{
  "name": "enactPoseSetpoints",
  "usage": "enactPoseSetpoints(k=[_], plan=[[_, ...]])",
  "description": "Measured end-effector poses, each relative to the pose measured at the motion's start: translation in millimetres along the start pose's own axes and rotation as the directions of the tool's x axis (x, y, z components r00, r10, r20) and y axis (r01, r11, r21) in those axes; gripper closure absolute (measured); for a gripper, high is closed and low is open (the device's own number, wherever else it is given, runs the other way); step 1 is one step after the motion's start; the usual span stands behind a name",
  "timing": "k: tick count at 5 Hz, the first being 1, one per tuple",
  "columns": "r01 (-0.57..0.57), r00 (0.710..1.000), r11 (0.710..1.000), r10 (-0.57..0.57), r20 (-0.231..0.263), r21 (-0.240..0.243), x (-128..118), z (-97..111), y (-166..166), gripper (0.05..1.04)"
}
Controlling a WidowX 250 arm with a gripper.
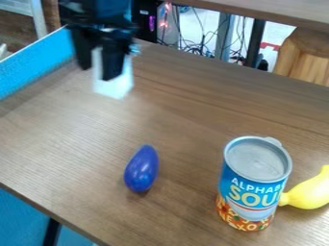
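Note:
The black gripper (97,60) hangs at the upper left, blurred, its two fingers apart and pointing down. A pale, whitish patch or thing (116,88) shows behind and below the right finger; what it is and whether it touches the gripper I cannot tell. Lower down, left of the middle, a blue egg-shaped object (141,169) lies on the brown table, well below the gripper and a little to its right. At the lower right stands an upright soup can (252,190) with a grey lid. A yellow object (310,192) lies just right of the can, cut off by the view's edge.
A bright blue panel (32,65) runs along the brown table (70,144) at the upper left. Beyond the far edge are cables (202,44), a dark post and a wooden piece of furniture (305,55). Another tabletop edge (276,10) crosses the top right.

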State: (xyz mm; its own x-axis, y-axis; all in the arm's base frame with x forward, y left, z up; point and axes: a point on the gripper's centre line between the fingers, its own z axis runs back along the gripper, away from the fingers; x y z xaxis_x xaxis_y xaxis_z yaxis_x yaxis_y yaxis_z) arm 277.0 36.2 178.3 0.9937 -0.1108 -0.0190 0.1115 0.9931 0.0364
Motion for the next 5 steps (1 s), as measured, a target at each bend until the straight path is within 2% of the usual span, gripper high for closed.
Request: enactPoseSetpoints(k=[1,2,3,4,5], plan=[[-0.038,0.999,0.999,0.038,-0.004,-0.017,-9,-3,25,0.450],[-0.079,0.995,0.997,0.080,-0.058,0.023,-15,-17,54,0.450],[-0.031,0.999,0.996,0.035,-0.041,0.088,-1,-38,70,0.450],[0.038,0.998,0.999,-0.038,-0.040,-0.001,13,-75,74,0.450],[0.066,0.998,0.995,-0.065,0.023,-0.073,17,-93,89,0.450]])
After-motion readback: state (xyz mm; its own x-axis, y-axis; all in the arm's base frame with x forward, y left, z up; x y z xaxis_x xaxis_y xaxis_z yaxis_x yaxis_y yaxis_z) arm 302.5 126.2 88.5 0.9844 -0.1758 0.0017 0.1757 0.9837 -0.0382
